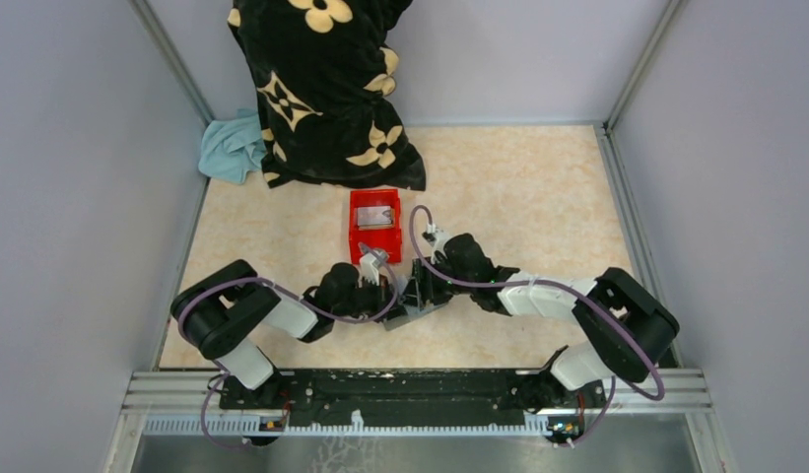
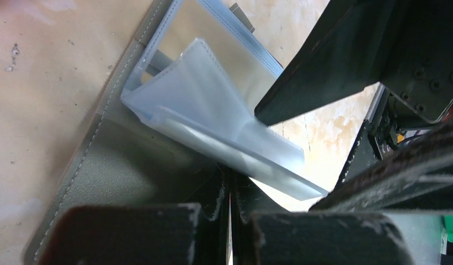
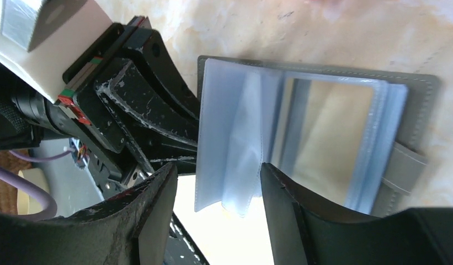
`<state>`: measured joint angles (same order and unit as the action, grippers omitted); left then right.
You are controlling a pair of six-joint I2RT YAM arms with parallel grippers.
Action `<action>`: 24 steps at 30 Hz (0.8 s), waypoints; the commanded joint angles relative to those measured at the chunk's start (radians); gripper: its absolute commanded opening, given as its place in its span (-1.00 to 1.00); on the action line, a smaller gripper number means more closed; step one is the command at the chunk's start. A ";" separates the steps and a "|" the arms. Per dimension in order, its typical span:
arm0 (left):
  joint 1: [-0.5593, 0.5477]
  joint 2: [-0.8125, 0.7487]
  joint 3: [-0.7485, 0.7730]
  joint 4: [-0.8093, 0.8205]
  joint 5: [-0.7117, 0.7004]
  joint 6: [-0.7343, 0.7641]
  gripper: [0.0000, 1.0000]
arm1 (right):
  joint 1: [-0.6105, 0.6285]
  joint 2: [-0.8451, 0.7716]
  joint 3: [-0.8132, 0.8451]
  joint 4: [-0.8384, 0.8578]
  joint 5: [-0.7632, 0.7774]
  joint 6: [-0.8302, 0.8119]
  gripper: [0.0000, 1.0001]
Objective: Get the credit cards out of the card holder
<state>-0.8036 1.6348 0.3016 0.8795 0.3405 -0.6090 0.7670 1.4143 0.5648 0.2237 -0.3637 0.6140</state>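
The card holder (image 1: 422,309) lies open on the table between both grippers, a grey cover (image 2: 119,165) with clear blue-tinted sleeves (image 3: 235,127) fanned up. My left gripper (image 2: 230,179) is shut on the edge of the cover. The open right gripper (image 3: 216,204) has its fingers on either side of loose hanging sleeves. Inside a flat sleeve shows a shiny tan-gold rectangle (image 3: 329,132) that looks like a card. Silver-grey credit cards (image 1: 377,215) lie in the red bin (image 1: 356,236) just beyond the grippers.
A black blanket with cream flowers (image 1: 321,89) is heaped at the back, with a teal cloth (image 1: 233,148) beside it on the left. Grey walls close in the table on three sides. The arms' mounting rail (image 1: 410,389) runs along the near edge.
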 commanded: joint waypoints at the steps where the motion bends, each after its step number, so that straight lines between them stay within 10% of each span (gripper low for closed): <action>1: -0.008 0.010 -0.030 0.016 -0.001 0.000 -0.99 | 0.056 0.042 0.051 0.067 -0.002 0.006 0.14; 24: -0.032 -0.607 -0.133 -0.509 -0.187 0.060 -1.00 | 0.132 0.106 0.132 0.024 0.044 -0.024 -0.25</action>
<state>-0.8299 1.0798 0.1879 0.4911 0.2028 -0.5713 0.8696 1.5089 0.6212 0.2176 -0.3264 0.6106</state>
